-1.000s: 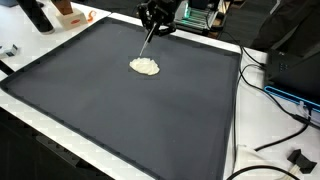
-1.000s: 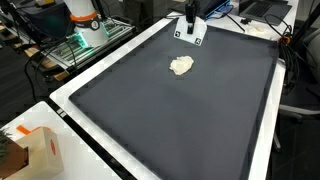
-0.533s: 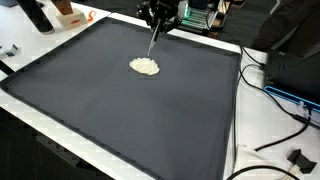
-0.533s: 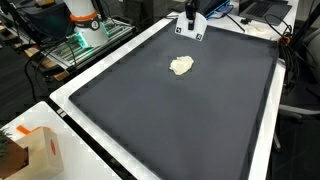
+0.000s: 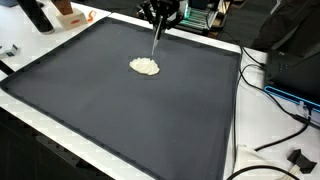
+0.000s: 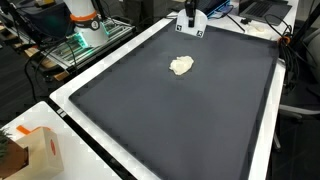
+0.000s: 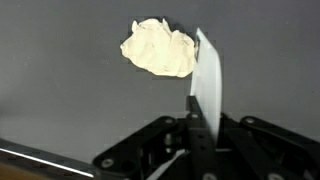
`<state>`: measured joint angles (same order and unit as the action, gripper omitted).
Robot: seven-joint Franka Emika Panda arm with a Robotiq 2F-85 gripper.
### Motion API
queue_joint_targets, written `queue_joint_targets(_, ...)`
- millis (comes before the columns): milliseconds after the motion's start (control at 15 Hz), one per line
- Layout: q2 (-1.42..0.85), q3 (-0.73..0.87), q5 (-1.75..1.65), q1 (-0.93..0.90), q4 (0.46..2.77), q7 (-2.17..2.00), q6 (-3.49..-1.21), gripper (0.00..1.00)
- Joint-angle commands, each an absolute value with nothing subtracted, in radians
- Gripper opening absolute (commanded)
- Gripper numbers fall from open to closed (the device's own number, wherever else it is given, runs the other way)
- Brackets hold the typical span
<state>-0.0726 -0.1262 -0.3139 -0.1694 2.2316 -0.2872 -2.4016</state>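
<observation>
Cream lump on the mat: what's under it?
Only the dark mat shows around the cream lump; the patch beneath is covered. The tool holds a white strip beside it, not under.

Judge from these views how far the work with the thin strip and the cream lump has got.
Done: the gripper is shut on the thin strip. In hand: it hangs above the dark mat, clear of the cream lump. Left: any contact with the lump.
</observation>
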Motion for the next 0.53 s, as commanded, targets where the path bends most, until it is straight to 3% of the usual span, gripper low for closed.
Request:
queue_joint_targets(0, -0.071, -0.127, -0.312, -0.169, 2.231, -0.285, -2.4, 0.04)
queue_joint_targets(467, -0.124, -0.117, -0.261, -0.15, 2.243, -0.245, -2.472, 0.01)
